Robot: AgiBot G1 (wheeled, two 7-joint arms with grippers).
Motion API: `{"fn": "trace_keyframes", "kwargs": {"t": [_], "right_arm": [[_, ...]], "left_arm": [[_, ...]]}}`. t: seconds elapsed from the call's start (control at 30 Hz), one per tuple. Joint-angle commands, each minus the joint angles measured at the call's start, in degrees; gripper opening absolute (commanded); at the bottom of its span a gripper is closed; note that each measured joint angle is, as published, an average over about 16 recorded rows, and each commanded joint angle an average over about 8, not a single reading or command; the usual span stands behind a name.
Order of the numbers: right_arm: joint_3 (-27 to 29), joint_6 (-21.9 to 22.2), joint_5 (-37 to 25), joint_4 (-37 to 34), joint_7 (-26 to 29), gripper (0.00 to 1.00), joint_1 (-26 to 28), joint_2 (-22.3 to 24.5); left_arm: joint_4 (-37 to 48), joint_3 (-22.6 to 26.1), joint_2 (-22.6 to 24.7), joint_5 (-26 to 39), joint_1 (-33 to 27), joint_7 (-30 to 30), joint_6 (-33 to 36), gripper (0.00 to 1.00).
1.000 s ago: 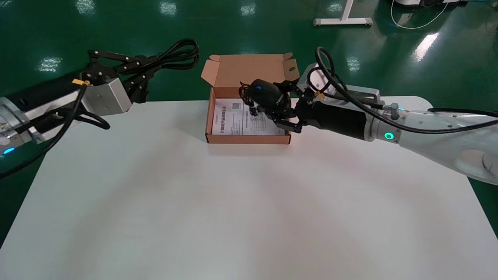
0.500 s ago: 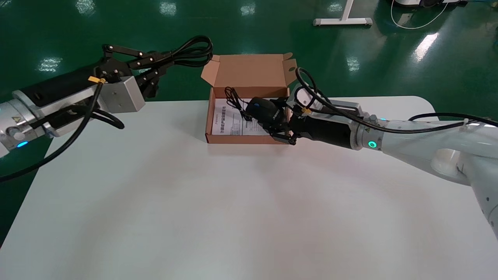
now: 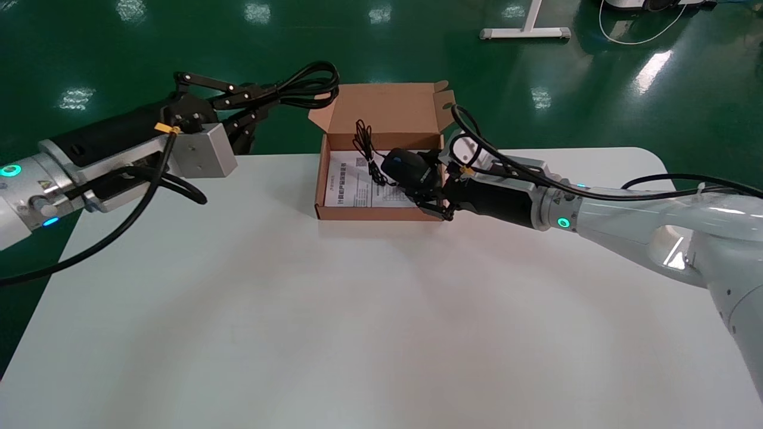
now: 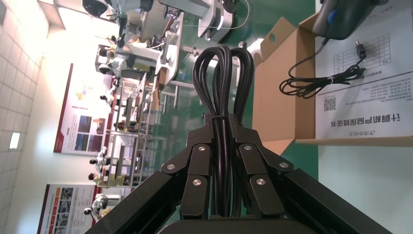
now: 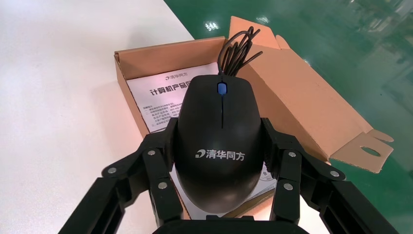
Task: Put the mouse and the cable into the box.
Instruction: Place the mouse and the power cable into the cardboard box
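An open cardboard box (image 3: 381,213) sits at the table's far edge with a printed sheet (image 3: 354,182) lying in it. My right gripper (image 3: 420,179) is shut on a black mouse (image 3: 408,168) with a blue wheel, low over the box's right part. In the right wrist view the mouse (image 5: 219,141) sits between the fingers (image 5: 163,146), above the sheet. Its thin bundled cord (image 3: 363,146) trails into the box. My left gripper (image 3: 262,100) hangs in the air left of the box, shut on a thick looped black cable (image 3: 307,88), whose loops (image 4: 224,73) stick out past the fingertips.
The box lid (image 3: 387,107) stands up at the back, with side flaps open. The white table (image 3: 357,333) ends just behind the box, with green floor beyond. A white stand foot (image 3: 524,31) lies far back on the floor.
My right gripper has come down and forward with the mouse, from above the box to lower over it. My left arm has carried the cable rightward, closer to the box.
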Motion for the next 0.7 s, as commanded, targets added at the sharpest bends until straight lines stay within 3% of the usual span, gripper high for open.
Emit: {"fn": "trace_keyframes", "kwargs": {"t": [0.03, 0.4, 0.7], "right_arm": [[0.1, -0.3, 0.2, -1.1, -0.8, 1.00, 0.4, -0.2], [0.5, -1.1, 0.6, -3.5, -2.6, 1.00, 1.4, -0.2], [1.7, -4.4, 2.3, -4.0, -3.6, 1.00, 2.9, 6.2]], "left_arm": [[0.1, 0.4, 0.4, 0.4, -0.3, 0.2, 0.1, 0.00], [3.3, 2.1, 6.8, 1.4, -3.6, 4.9, -0.7, 0.00], [10.2, 3.6, 13.1, 0.0, -6.8, 11.9, 1.6, 0.00]]}}
